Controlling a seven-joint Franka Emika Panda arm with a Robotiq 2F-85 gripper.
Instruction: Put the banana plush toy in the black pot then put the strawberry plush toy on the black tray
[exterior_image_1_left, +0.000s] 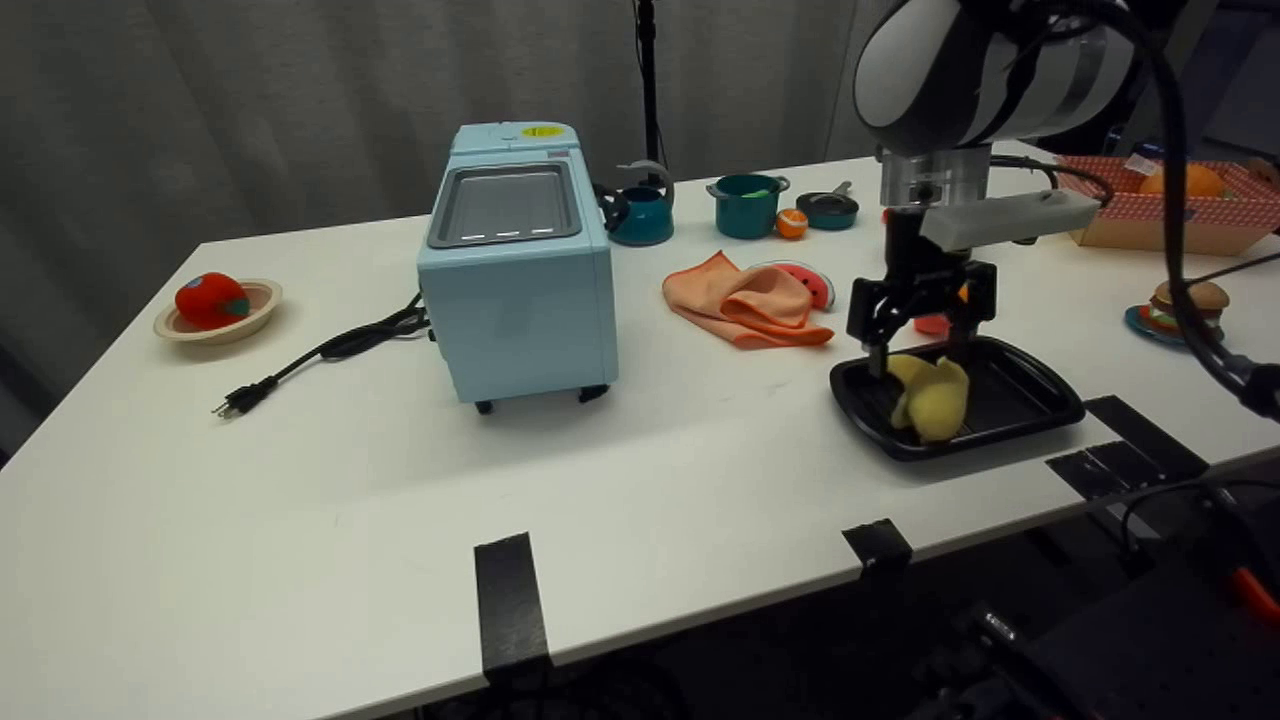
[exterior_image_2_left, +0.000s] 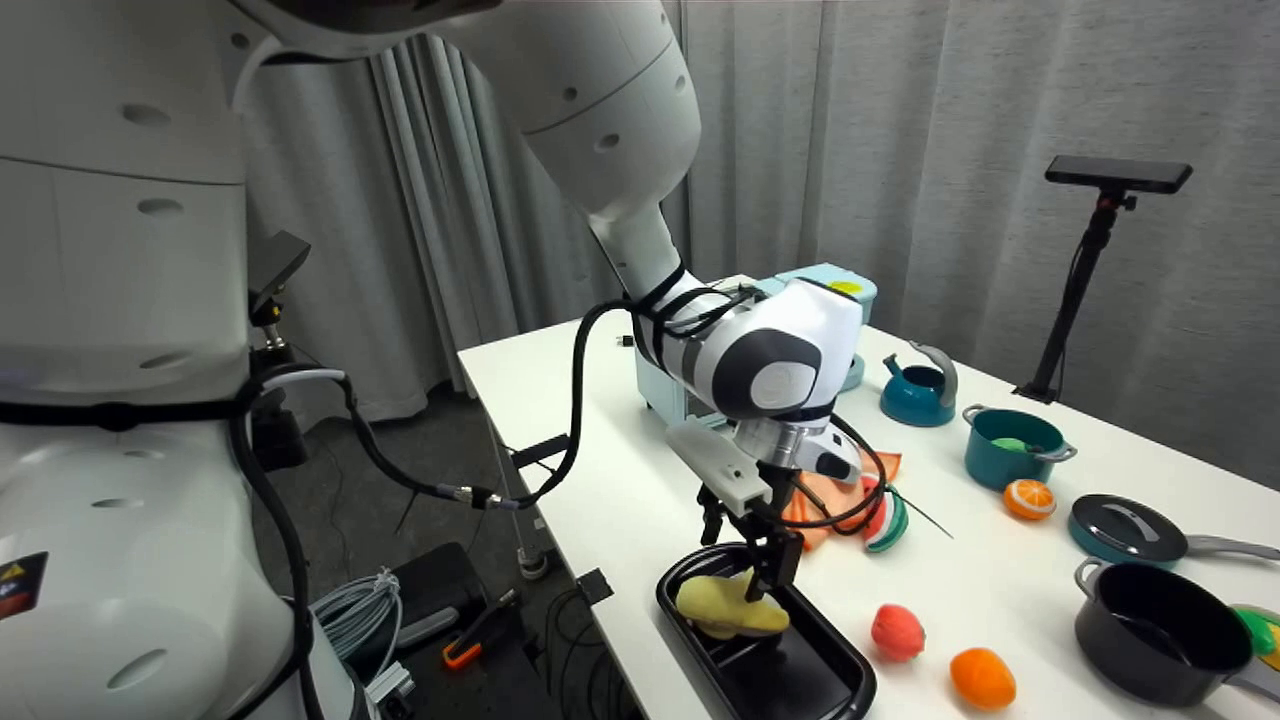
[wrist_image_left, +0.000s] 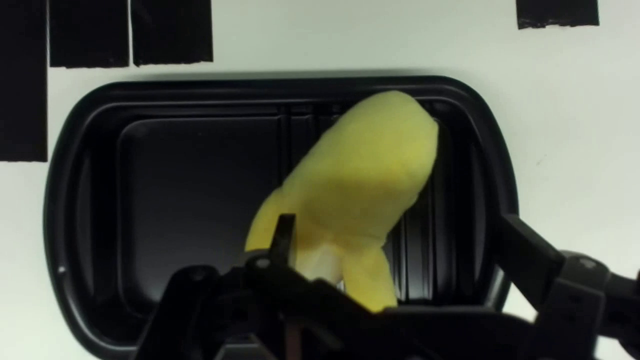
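The pale-yellow banana plush toy (exterior_image_1_left: 932, 405) lies in the black tray (exterior_image_1_left: 1030, 420) near the table edge; both also show in an exterior view, the toy (exterior_image_2_left: 725, 605) and the tray (exterior_image_2_left: 800, 685). My gripper (exterior_image_1_left: 918, 355) is open and low over the tray. In the wrist view the jaws (wrist_image_left: 397, 220) stand wide apart; one finger overlaps the toy's peeled end (wrist_image_left: 320, 257), the other is over the tray's rim. Contact cannot be told. The red strawberry plush toy (exterior_image_2_left: 898, 632) lies on the table beside the tray. The black pot (exterior_image_2_left: 1150, 635) stands farther off, visible in only one exterior view.
An orange fruit (exterior_image_2_left: 983, 680) lies between strawberry and pot. An orange cloth (exterior_image_1_left: 745, 305) and watermelon slice (exterior_image_1_left: 808, 282) lie behind the gripper. A light-blue appliance (exterior_image_1_left: 520, 300), teal pot (exterior_image_1_left: 747, 205), kettle (exterior_image_1_left: 642, 215), lidded pan (exterior_image_2_left: 1125, 530), burger (exterior_image_1_left: 1185, 308) and basket (exterior_image_1_left: 1170, 225) surround them.
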